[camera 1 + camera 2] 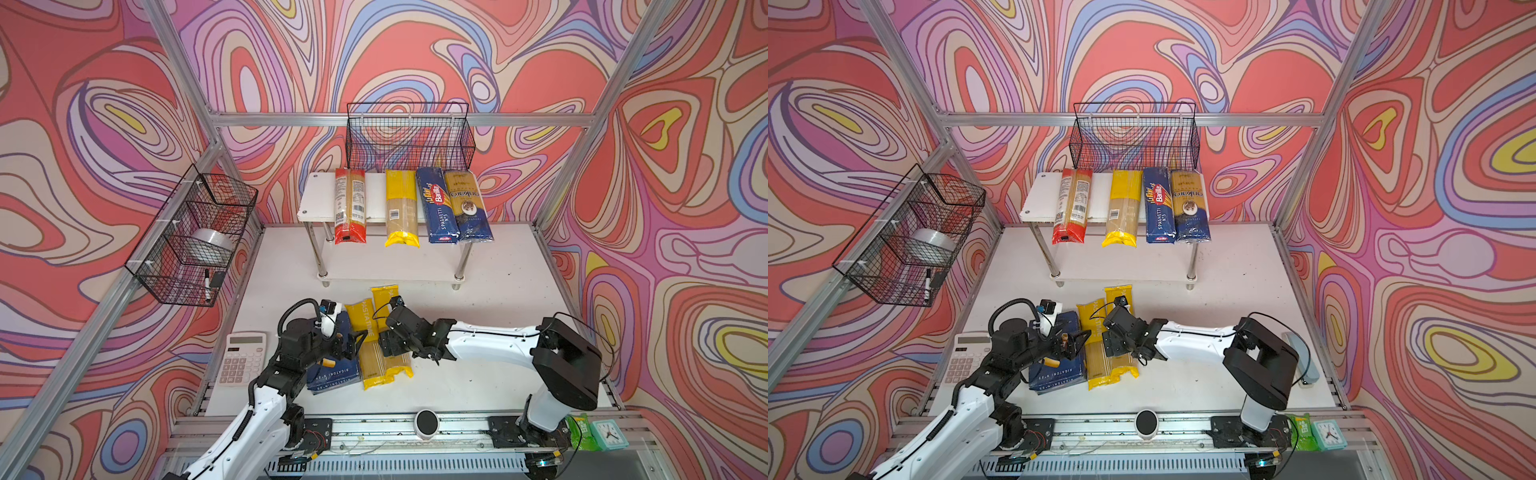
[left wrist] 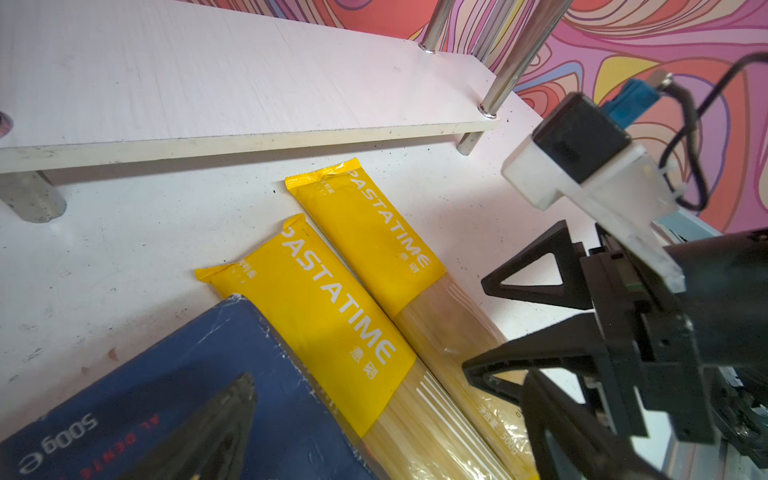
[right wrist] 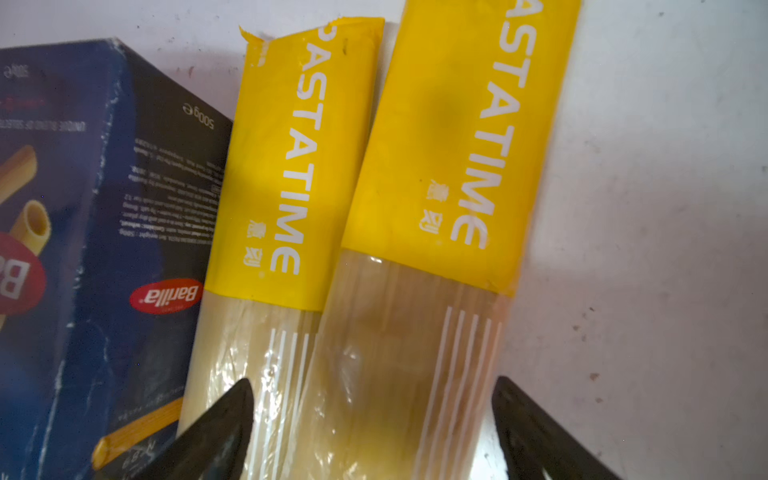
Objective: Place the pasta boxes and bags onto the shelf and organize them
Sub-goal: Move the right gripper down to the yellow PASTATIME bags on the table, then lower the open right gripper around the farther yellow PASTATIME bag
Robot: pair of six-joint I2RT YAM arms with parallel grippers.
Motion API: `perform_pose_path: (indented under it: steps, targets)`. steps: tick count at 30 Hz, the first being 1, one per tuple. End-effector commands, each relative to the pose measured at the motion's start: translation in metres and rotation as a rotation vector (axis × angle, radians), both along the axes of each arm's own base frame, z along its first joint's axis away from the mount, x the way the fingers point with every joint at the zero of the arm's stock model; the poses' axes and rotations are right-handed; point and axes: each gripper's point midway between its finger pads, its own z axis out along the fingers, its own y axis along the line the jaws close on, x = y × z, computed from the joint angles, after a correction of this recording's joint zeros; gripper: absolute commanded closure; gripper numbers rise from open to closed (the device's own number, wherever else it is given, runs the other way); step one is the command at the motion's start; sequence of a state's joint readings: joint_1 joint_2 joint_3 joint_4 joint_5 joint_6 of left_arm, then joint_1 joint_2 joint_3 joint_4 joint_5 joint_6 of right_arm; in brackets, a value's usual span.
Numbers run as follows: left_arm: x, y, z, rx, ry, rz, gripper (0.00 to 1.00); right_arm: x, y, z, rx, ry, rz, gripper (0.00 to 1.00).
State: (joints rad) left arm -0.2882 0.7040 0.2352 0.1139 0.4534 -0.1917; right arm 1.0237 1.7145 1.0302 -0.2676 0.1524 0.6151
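Note:
Two yellow PASTATIME bags lie side by side on the table: the left bag [image 1: 360,320] [image 3: 291,166] and the right bag [image 1: 399,368] [image 3: 457,145]. The wide blue rigatoni box [image 1: 332,376] [image 2: 166,395] lies flat against the left bag. My left gripper [image 1: 355,343] [image 2: 388,376] is open, low over the box edge and the left bag. My right gripper [image 1: 388,343] [image 3: 372,380] is open, straddling the right bag's clear part. The shelf [image 1: 318,199] holds on top a red bag [image 1: 350,205], a yellow bag [image 1: 401,212], the spaghetti box [image 1: 436,205] and a gold-and-navy bag [image 1: 467,205].
A white calculator [image 1: 242,359] lies left of the rigatoni box. Black wire baskets hang on the back wall [image 1: 407,137] and the left wall [image 1: 195,232]. The shelf's lower board [image 1: 395,266] is bare. A small clock [image 1: 609,434] sits at the front right.

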Motion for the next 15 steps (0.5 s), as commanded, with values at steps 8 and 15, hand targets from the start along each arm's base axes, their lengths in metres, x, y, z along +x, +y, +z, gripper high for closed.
perform_pose_path:
  steps: [8, 15]
  targets:
    - [0.004, -0.005, 0.011, -0.015, -0.026, -0.017, 0.00, 0.006, 0.000, -0.017, -0.087, 0.009, -0.010, 0.07]
    - [0.003, -0.003, 0.012, -0.016, -0.040, -0.009, 0.00, 0.007, 0.005, -0.030, -0.128, 0.041, 0.004, 0.07]
